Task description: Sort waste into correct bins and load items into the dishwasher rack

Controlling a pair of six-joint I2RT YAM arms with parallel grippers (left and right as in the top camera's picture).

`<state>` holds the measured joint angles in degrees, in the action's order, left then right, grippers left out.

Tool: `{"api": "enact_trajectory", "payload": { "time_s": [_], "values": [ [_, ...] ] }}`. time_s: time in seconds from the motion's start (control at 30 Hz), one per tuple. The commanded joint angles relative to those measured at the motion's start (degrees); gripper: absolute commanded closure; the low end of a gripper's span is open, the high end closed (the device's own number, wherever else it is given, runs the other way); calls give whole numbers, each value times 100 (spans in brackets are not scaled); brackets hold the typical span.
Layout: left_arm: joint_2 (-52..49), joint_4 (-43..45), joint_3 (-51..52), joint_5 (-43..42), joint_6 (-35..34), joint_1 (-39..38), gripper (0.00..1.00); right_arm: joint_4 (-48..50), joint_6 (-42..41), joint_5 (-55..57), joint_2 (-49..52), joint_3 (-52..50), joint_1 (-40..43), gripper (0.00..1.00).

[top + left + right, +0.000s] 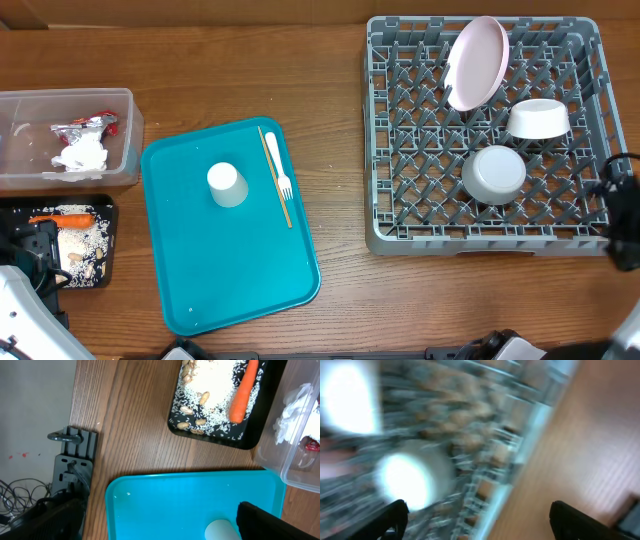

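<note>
The left gripper (pixel 156 526) hangs over the black tray (pixel 230 275) near the table's left edge, its fingers spread wide with nothing between them. The right gripper (pixel 479 524) is at the right edge beside the rack (pixel 372 150). That view is blurred, but the fingers stand well apart and empty.

The rack fills the back right corner. In it a plate (pixel 477 62) leans on edge, with a bowl (pixel 538 119) and a second bowl (pixel 493 173) beside it.

An upturned cup (pixel 227 183), a fork (pixel 277 165) and a stick (pixel 285 210) lie on the teal tray.

The tub (pixel 25 125) at the left edge holds a napkin (pixel 82 155) and a wrapper (pixel 88 125). The black tray (pixel 108 230) at the front left corner holds a carrot (pixel 72 217), rice (pixel 75 245) and nuts (pixel 202 397).
</note>
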<state>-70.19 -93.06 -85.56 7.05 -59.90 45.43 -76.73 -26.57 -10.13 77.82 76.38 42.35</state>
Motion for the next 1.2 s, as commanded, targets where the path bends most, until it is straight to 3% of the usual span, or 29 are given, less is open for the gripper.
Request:
{"api": "enact_trajectory", "payload": {
  "time_s": [0.0, 0.17, 0.4, 0.47, 0.5, 0.67, 0.9, 1.17],
  "values": [
    [7, 9, -79, -7, -96, 28, 0, -149, 1556, -1915, -553, 702, -11, 0],
    [7, 9, -79, -7, -96, 28, 0, -94, 2798, -3768, -990, 815, -520, 0],
    [7, 9, -79, -7, -96, 28, 0, 586, 2848, -3773, -907, 813, -2756, 0],
    [7, 9, -79, -7, -96, 28, 0, 892, 2719, -3517, -793, 813, -3550, 0],
    [7, 9, -79, -7, -96, 28, 0, 1211, 2260, -2848, -640, 813, -4354, 0],
    [7, 9, -79, -7, -96, 28, 0, 1845, 901, -754, 96, 813, -6428, 0],
    [7, 9, -79, -7, -96, 28, 0, 2745, 721, -662, 1228, 813, -7768, 0],
    [7, 9, -79, -7, -96, 28, 0, 4030, 719, -382, 1923, 813, -8703, 0]
  ]
}}
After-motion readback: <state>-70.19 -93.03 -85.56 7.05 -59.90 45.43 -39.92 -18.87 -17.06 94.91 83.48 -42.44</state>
